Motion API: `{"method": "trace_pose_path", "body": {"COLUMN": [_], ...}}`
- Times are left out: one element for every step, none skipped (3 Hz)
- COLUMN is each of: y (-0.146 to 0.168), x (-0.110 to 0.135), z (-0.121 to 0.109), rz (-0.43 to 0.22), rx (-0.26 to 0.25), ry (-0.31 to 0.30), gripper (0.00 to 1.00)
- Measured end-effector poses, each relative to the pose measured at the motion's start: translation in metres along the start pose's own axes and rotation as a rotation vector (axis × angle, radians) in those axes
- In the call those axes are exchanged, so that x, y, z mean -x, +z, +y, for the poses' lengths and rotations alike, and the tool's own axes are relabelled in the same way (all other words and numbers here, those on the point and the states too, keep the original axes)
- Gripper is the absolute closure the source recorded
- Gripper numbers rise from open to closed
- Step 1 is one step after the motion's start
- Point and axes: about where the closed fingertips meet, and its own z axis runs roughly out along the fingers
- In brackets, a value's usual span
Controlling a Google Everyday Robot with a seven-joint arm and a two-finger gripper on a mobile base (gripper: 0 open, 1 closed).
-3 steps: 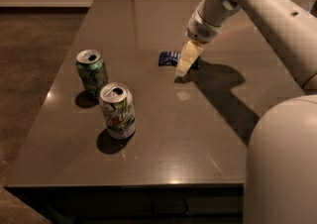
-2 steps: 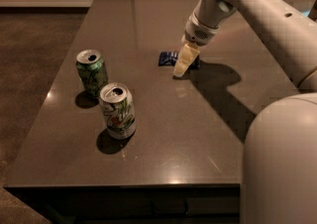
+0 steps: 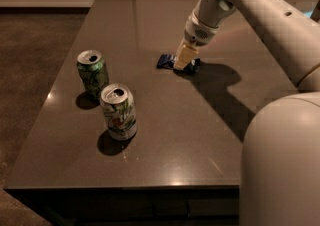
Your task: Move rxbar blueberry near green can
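Note:
The rxbar blueberry (image 3: 166, 61), a small flat dark blue wrapper, lies on the dark table (image 3: 165, 135) a little behind its middle. My gripper (image 3: 182, 62) is down at the table surface on the bar's middle, covering part of it. The green can (image 3: 92, 72) stands upright at the left of the table, well to the left of the bar and somewhat nearer the front. The arm comes in from the upper right.
A whitish can with a green and red logo (image 3: 119, 111) stands upright just in front and right of the green can. The robot's pale body (image 3: 282, 165) fills the lower right. The table's left edge borders brown carpet (image 3: 25, 70).
My gripper has shifted slightly left, onto the middle of the bar. The bar has shifted slightly left; both cans have stayed in place.

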Motion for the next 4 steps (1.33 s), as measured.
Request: {"method": "trace_pose_path", "body": {"y": [-0.007, -0.015, -0.019, -0.017], "x": [0.006, 0.018, 0.035, 0.057], "z": [0.008, 0.026, 0.055, 0.092], "rz": [-0.017, -0.039, -0.064, -0.094], "rx": [0.009, 0.025, 0.054, 0.105], "ry": [-0.014, -0.050, -0.108, -0.181], "gripper": [0.86, 1.00, 1.00, 1.00]}}
